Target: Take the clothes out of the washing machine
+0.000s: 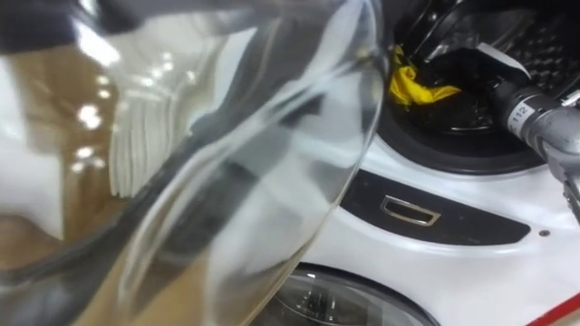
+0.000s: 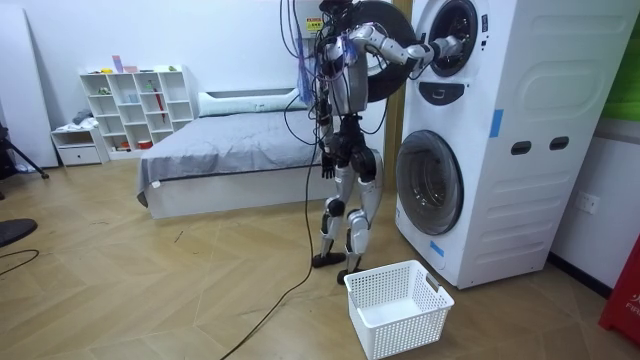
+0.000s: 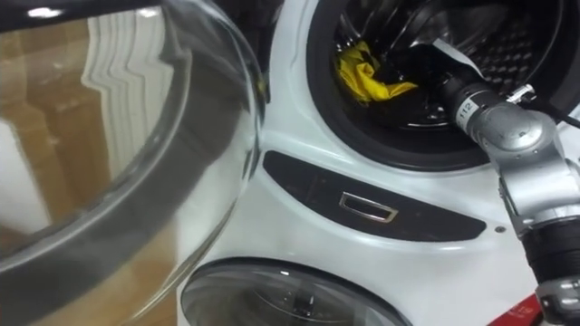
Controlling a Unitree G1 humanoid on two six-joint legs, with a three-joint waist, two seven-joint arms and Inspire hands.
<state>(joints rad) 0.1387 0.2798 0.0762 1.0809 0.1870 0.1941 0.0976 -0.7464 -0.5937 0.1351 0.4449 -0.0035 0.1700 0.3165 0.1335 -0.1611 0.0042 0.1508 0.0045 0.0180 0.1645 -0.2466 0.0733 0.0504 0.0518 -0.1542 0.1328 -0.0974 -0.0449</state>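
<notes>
A yellow cloth (image 3: 367, 80) lies inside the upper washing machine's drum (image 3: 535, 45), the robot's right hand (image 3: 412, 68) just beside it, grip impossible to make out; the step looks like the reach-in, calling next for a firm close on the fabric, while the left hand (image 2: 328, 170) hangs idle.

The cloth (image 3: 367, 80) is bright yellow against the dark drum (image 3: 521, 41), whose wall is patterned with rows of small holes. The right robot hand (image 3: 421, 72) is black. The washing machine (image 2: 520, 120) is white with a black panel (image 3: 381, 204). The basket (image 2: 405, 322) is white lattice, the floor (image 2: 150, 290) tan herringbone wood, the bed (image 2: 230, 150) grey.
</notes>
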